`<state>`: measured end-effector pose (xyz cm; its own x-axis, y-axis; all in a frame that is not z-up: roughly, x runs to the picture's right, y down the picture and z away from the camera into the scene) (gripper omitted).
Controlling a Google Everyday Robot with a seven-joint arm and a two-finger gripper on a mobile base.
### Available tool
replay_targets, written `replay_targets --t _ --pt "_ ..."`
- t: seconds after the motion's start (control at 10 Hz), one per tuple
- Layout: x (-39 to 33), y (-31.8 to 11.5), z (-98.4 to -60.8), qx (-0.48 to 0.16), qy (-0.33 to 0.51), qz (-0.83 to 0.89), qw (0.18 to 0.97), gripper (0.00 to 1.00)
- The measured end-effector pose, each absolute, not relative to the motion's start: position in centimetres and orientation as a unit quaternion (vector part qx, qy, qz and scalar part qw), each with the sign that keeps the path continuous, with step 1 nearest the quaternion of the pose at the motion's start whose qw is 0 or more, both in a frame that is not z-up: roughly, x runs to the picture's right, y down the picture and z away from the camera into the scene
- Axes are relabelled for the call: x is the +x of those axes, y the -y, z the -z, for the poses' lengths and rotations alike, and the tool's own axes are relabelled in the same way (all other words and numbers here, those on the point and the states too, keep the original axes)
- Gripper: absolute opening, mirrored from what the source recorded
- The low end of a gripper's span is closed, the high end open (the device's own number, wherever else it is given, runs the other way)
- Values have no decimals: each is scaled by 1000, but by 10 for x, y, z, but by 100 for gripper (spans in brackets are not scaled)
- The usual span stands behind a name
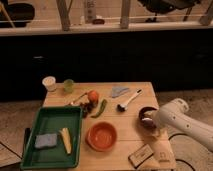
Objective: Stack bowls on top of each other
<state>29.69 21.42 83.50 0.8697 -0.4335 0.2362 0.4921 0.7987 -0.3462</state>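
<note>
A small dark maroon-brown bowl [145, 114] with a pale patch inside sits at the right edge of the wooden table [125, 135]. A wider, shallow orange bowl [101, 136] sits near the table's front middle, left of the maroon bowl. My white arm comes in from the right, and the gripper [150, 122] is at the maroon bowl's right rim, partly covering it.
A green tray [30, 145] at the front left holds a blue sponge [45, 140] and a yellow piece [65, 139]. A white cup [49, 83] and green cup [68, 85] stand at the back left. Vegetables [93, 103], a brush [128, 100], a grey cloth [118, 91] and a card [141, 155] lie around.
</note>
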Motion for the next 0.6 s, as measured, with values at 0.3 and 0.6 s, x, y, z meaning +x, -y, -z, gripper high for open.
replay_targets --t 0.3,0.6 --pt "297 -211 -823 -201 91 252 942 80" --pt "301 -209 -819 -206 110 260 937 80"
